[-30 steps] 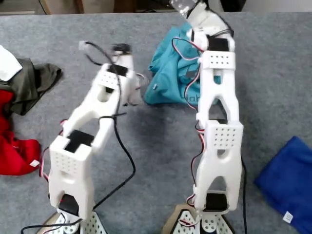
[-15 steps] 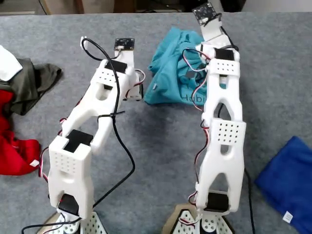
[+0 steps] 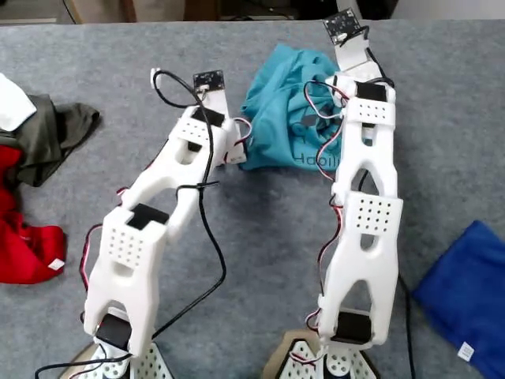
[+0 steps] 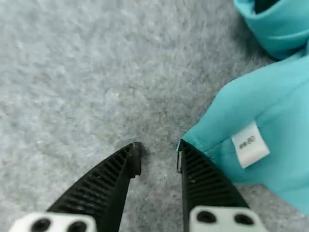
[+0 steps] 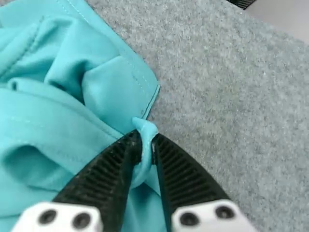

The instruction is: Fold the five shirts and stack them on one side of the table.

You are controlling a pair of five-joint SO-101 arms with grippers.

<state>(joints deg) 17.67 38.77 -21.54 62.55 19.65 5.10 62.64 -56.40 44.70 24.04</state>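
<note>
Shirts, 1 ea.: teal (image 3: 272, 103), olive (image 3: 55, 134), red (image 3: 20, 237), blue (image 3: 465, 292)

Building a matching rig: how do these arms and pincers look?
White plastic left arm and right arm, with dot-perforated panels and black motors. A black cable loops beside the left; red, white and black wires trail the right. Left pincer and right pincer: black ribbed fingers.

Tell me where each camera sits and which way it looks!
High view: above the table, looking down on the left arm, right arm and teal shirt.
Left wrist view: on the left wrist, looking past the open left gripper at the shirt's tag.
Right wrist view: on the right wrist, looking past the right gripper, shut on a shirt fold.
Shared: all three show the teal shirt.
</note>
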